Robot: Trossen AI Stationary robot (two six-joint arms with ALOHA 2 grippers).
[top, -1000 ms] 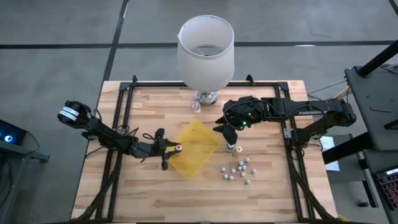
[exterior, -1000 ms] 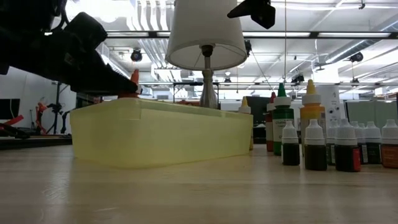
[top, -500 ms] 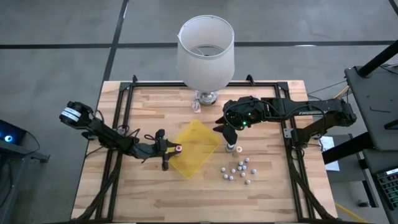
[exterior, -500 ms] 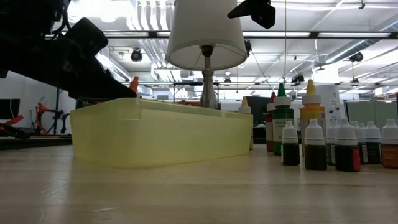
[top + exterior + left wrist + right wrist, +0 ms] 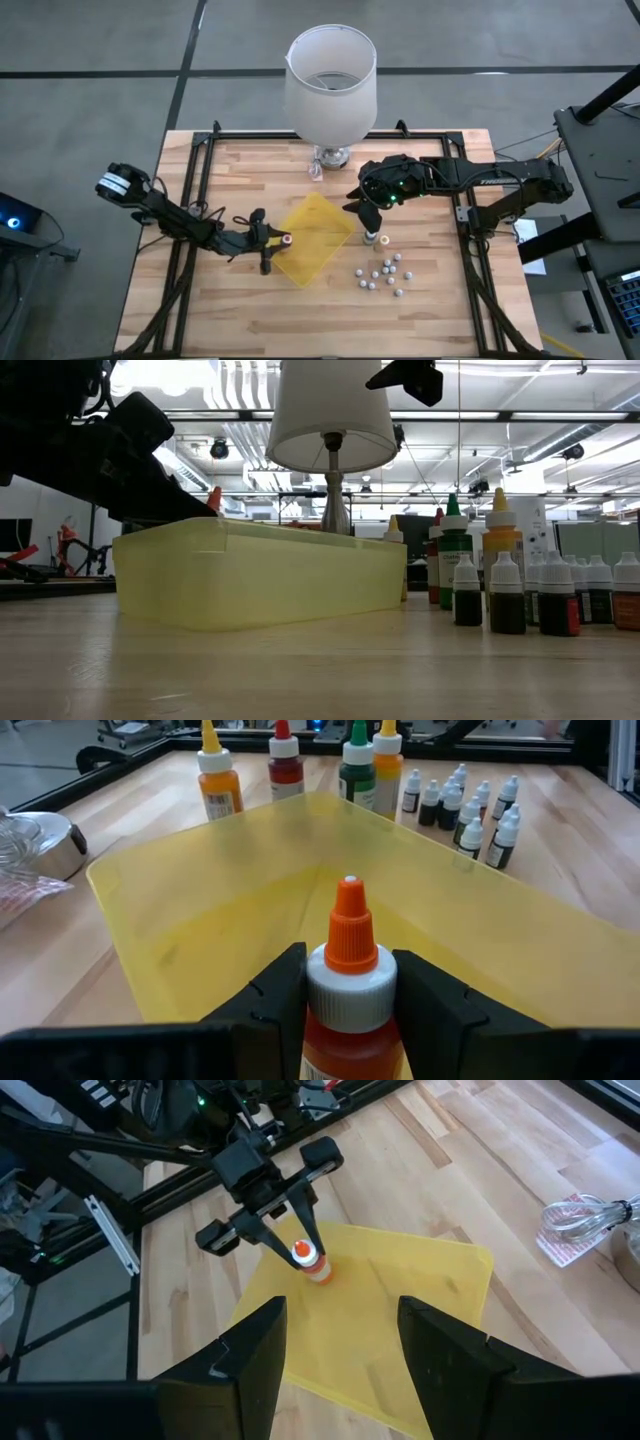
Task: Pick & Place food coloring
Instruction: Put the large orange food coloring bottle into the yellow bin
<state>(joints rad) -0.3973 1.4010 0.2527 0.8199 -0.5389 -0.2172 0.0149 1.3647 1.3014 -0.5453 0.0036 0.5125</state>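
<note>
We see the left gripper [image 5: 345, 995] with its two dark fingers [image 5: 272, 995] pressed on either side of a small orange-capped bottle of red food colouring [image 5: 348, 965]; the jaws look closed on its white collar, though whether they are starting to let go we cannot tell. From the right wrist view the same bottle [image 5: 310, 1260] hangs just inside the far edge of the translucent yellow plastic tray [image 5: 420, 1310], so we judge this as the drop-off step: the bottle is carried upright, nozzle up, probably so it lands standing in the tray. In the overhead view the left gripper [image 5: 265, 238] sits at the tray's left corner.

The right gripper [image 5: 371, 220] waits on the other side of the tray [image 5: 315, 240], jaws apart and empty, by several taller bottles on the table. Near it stands a cluster of tiny white-capped dropper bottles [image 5: 383, 275], not yet moved. Four taller coloured bottles [image 5: 290, 765] stand past the tray's far edge.

The surface is a pale wooden plank tabletop [image 5: 240, 310] with a black metal frame. A white-shaded table lamp [image 5: 330, 75] stands at the back edge. Beyond is a workshop room with ceiling strip lights [image 5: 560, 375].
</note>
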